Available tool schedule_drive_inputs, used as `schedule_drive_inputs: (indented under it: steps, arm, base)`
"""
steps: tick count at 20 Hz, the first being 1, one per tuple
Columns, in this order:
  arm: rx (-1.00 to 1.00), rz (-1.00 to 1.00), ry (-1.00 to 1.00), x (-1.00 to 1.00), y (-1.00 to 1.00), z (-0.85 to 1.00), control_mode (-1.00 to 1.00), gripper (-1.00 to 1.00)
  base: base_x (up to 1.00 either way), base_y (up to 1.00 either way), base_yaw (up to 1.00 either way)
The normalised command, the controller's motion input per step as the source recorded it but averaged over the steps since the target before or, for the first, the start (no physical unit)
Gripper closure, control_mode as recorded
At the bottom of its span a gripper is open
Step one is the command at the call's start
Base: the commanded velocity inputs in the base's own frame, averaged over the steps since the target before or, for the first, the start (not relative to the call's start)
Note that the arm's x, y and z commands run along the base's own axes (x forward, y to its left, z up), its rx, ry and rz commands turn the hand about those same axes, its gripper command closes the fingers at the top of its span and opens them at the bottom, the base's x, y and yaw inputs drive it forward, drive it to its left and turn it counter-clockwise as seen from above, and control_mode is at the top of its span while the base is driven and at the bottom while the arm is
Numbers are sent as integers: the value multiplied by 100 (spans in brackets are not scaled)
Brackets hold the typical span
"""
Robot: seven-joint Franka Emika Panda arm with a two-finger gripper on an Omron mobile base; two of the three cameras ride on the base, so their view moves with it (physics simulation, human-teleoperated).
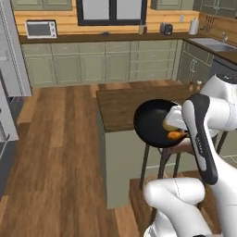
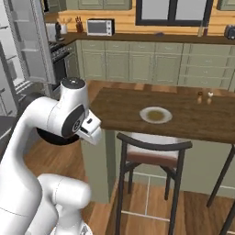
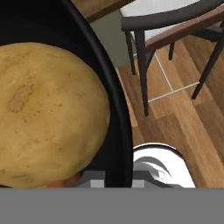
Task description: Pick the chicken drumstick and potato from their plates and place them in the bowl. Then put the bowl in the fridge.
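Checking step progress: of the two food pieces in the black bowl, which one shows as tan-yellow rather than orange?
The potato: a smooth tan-yellow oval lying in the bowl. The chicken drumstick beside it is the smaller orange-brown piece, mostly in view next to the arm.

Glossy black bowl (image 1: 150, 122), speckled tan-yellow potato (image 3: 48, 113), orange-brown drumstick (image 1: 176, 135), pale plate (image 2: 156, 114)

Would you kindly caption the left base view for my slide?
Arm carries the tilted black bowl, with potato and chicken drumstick inside, beside the kitchen island.
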Motion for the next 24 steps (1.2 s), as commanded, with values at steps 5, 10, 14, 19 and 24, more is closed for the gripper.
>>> schedule_drive_inputs:
  steps: [5, 10, 14, 19, 24]
  arm:
    - [0, 0, 0, 0, 0, 0, 100, 100]
    - [0, 0, 0, 0, 0, 0, 100, 100]
    - [0, 0, 0, 0, 0, 0, 100, 100]
    - [0, 0, 0, 0, 0, 0, 100, 100]
    - [0, 0, 0, 0, 0, 0, 100, 100]
  base:
    - [-23, 100, -13]
    - [61, 100, -8]
    - [68, 71, -10]
    - [44, 2, -8]
    - [31, 12, -8]
